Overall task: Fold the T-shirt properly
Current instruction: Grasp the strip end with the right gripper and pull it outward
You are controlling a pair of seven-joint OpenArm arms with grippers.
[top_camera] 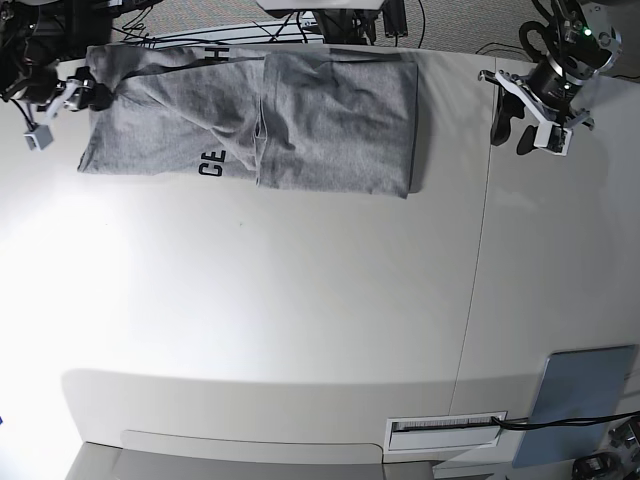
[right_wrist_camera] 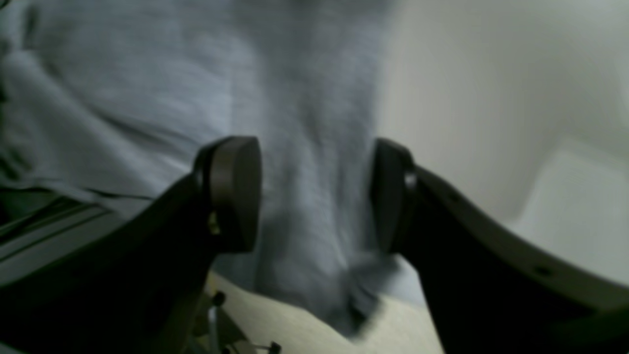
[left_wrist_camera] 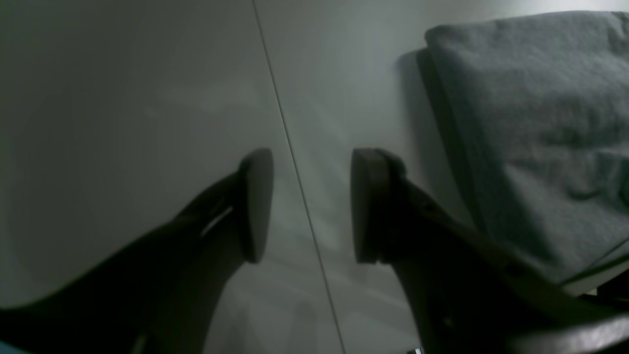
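The heather-grey T-shirt [top_camera: 330, 120] lies flat at the back of the white table [top_camera: 300, 300]. Its right part is folded over, plain side up; black lettering [top_camera: 211, 162] shows on the left part. My left gripper [top_camera: 512, 132] hovers to the right of the shirt, apart from it. In the left wrist view this left gripper [left_wrist_camera: 310, 206] is open over the bare table, with the T-shirt [left_wrist_camera: 530, 123] off to the side. My right gripper [top_camera: 62, 105] is at the shirt's left edge. Close up, the right gripper [right_wrist_camera: 314, 196] is open wide over the T-shirt [right_wrist_camera: 196, 98], nothing pinched.
A thin table seam [top_camera: 478, 250] runs front to back, right of the shirt. A blue-grey pad [top_camera: 580, 400] and a white labelled strip [top_camera: 445, 428] sit near the front right edge. Cables [top_camera: 330, 25] lie behind the shirt.
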